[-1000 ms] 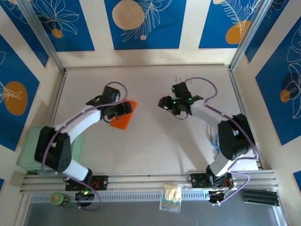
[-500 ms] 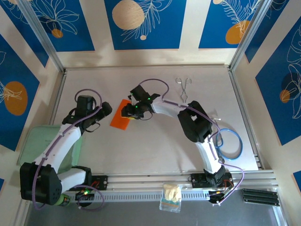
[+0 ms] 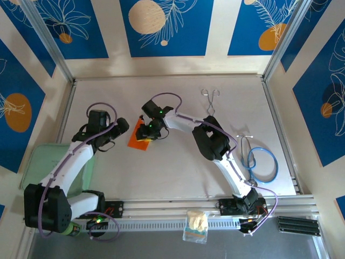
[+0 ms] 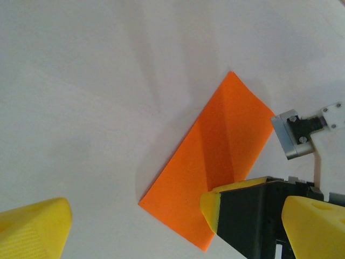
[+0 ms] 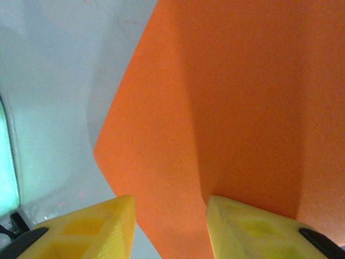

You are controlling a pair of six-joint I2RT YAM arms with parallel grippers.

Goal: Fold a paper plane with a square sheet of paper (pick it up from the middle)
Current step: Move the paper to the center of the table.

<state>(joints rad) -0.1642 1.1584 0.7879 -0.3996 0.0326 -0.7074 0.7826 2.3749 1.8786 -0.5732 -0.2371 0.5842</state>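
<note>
- Right hand [image 5: 170,221] sits low over the thin bright orange paper sheet [image 4: 215,162]. Its yellow fingers [image 5: 86,232] are part-way apart with the sheet's surface showing between them. Nothing looks pinched, and I cannot tell whether the pads touch the sheet.
- Left hand [image 3: 118,129] hovers just beside the sheet's left edge, spread wide and empty.
- The sheet lies flat on the pale table [image 3: 178,178] as a folded oblong, with no crease showing along it and a shadow cast across it.
- Judged step: an early fold is made but there is no dart shape yet. The right hand looks set to press the fold or take an edge.
- The next move calls for one hand pinning the sheet while the other lifts a corner to fold it. Pressure should be light, since thin paper slides.
- Bare table surrounds the sheet. Slim metal tongs [image 3: 211,100] lie well apart to its far right, and a blue cable loop [image 3: 260,162] well apart to its near right.
- The tightest spot is over the sheet, where both hands crowd.
</note>
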